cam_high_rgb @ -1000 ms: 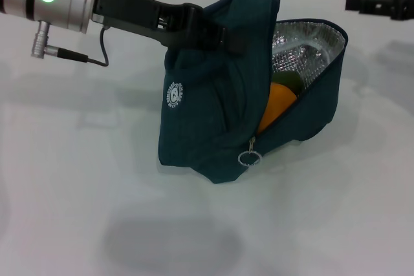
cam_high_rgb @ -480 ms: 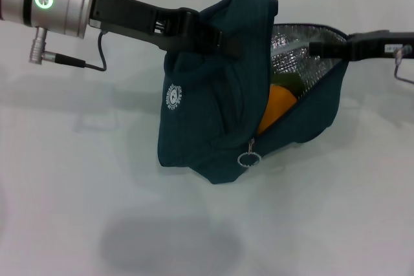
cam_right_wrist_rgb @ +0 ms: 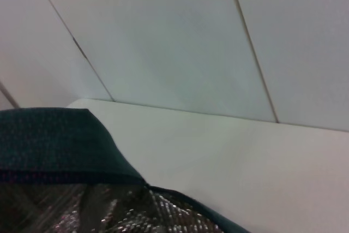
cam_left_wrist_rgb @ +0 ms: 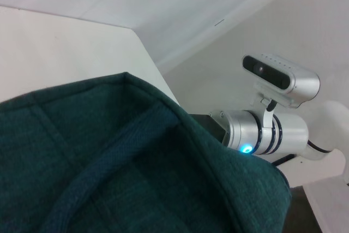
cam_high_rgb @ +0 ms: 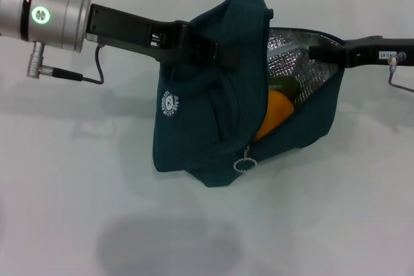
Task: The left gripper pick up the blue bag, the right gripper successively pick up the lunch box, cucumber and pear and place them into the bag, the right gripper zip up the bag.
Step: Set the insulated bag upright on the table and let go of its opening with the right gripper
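Note:
The blue bag (cam_high_rgb: 207,121) hangs tilted over the white table, with my left gripper (cam_high_rgb: 217,48) shut on its top handle. Its mouth gapes to the right and shows the silver foil lining (cam_high_rgb: 291,63). Inside I can see the orange pear (cam_high_rgb: 273,111) and a bit of the green cucumber (cam_high_rgb: 283,86) above it. The lunch box is hidden. The ring zip pull (cam_high_rgb: 244,165) dangles at the low end of the opening. My right gripper (cam_high_rgb: 315,50) reaches in from the right and meets the bag's far rim. The right wrist view shows that rim (cam_right_wrist_rgb: 54,140) close up.
The white table (cam_high_rgb: 97,192) spreads around and under the bag. In the left wrist view the bag's fabric (cam_left_wrist_rgb: 109,167) fills the foreground, with the other arm's silver wrist (cam_left_wrist_rgb: 262,135) behind it. White wall panels stand behind the table.
My right gripper has come in from the far right to the bag's open rim. The left gripper and the bag have drifted slightly left.

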Available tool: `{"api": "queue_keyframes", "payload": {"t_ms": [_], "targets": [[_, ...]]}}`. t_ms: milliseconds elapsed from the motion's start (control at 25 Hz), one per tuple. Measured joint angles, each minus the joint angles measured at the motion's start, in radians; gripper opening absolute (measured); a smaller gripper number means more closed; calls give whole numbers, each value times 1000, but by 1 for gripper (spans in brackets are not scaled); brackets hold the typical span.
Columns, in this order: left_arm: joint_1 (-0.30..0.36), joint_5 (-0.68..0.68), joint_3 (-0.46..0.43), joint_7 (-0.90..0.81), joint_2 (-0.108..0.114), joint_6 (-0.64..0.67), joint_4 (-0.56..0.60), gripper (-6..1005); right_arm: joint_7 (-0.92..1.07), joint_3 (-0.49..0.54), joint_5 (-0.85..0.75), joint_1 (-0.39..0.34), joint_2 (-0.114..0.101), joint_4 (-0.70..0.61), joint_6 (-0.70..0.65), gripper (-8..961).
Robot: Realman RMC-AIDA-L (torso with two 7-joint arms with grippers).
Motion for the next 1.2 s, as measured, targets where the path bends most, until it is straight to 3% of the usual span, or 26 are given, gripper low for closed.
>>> {"api": "queue_keyframes", "payload": {"t_ms": [400, 680, 880, 1200], "targets": [[3, -29, 0, 1, -4, 2, -34, 69, 4, 0, 4, -8, -9, -35, -82, 118], [4, -38, 0, 30, -4, 2, -51, 69, 5, 1, 7, -12, -20, -56, -121, 35], [4, -39, 2, 82, -12, 5, -80, 68, 5, 2, 72, -51, -25, -138, -211, 17], [2, -41, 13, 138, -40, 28, -113, 68, -5, 59, 225, -84, -60, -199, -393, 16]]}}
